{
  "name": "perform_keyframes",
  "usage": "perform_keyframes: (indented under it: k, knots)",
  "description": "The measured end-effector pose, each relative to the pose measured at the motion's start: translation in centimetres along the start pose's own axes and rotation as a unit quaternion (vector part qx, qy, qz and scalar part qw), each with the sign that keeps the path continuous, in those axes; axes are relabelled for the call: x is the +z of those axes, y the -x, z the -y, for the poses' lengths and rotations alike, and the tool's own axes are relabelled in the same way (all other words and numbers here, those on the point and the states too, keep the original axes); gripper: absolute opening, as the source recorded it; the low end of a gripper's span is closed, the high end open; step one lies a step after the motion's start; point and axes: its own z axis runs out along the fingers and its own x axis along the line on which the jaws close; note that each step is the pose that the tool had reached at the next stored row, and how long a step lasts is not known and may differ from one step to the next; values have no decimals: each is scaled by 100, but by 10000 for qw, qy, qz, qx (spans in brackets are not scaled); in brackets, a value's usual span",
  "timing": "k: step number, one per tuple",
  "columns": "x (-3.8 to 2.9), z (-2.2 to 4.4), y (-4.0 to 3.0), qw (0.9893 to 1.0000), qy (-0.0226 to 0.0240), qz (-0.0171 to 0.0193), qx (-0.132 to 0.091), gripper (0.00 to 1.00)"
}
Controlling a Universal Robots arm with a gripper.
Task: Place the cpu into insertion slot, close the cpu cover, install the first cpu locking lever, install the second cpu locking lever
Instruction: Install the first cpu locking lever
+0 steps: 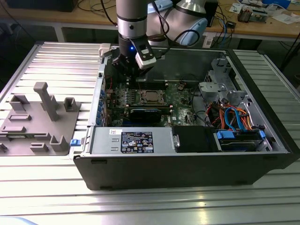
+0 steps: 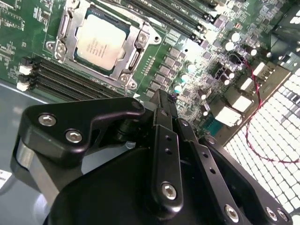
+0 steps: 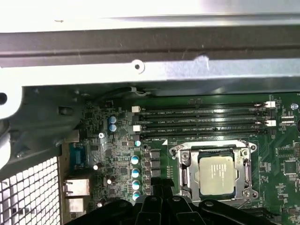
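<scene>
Worktop: a ribbed metal worktop [image 1: 42, 197] carries everything, with the case standing on the middle of it.
Case: an open dark computer case [image 1: 187, 171] lies on its side, so you look straight down into it.
Arm: the grey arm [image 1: 132, 18] comes down into the case near its far wall, towards the exterior view's left.
Fixture tray: a grey moulded tray [image 1: 28, 136] sits on the worktop just outside the case, on the exterior view's left.
Motherboard: the green board [image 3: 286, 154] lies flat on the floor of the case.
Memory slots: long black slots [image 3: 201, 119] run across the board inside the case.
Insertion slot: the silvery-rimmed socket [image 3: 174, 151] sits about mid-case on the board.
Cpu cover: the thin metal frame [image 2: 133, 56] lies flat down over the slot.
Cpu: the silver-topped chip [image 3: 216, 174] is seated in the insertion slot and shows through the cover's window.
Jaws: together and empty, held above the board inside the case, near the slot but not touching it.
</scene>
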Motion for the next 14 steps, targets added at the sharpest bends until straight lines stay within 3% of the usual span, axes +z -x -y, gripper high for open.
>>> perform_keyframes:
  k: [7, 14]
  knots:
    - [-62, -102, -21, 10000, 0, 14, -2, 11]
    - [-66, -191, -27, 10000, 1, 17, -24, 11]
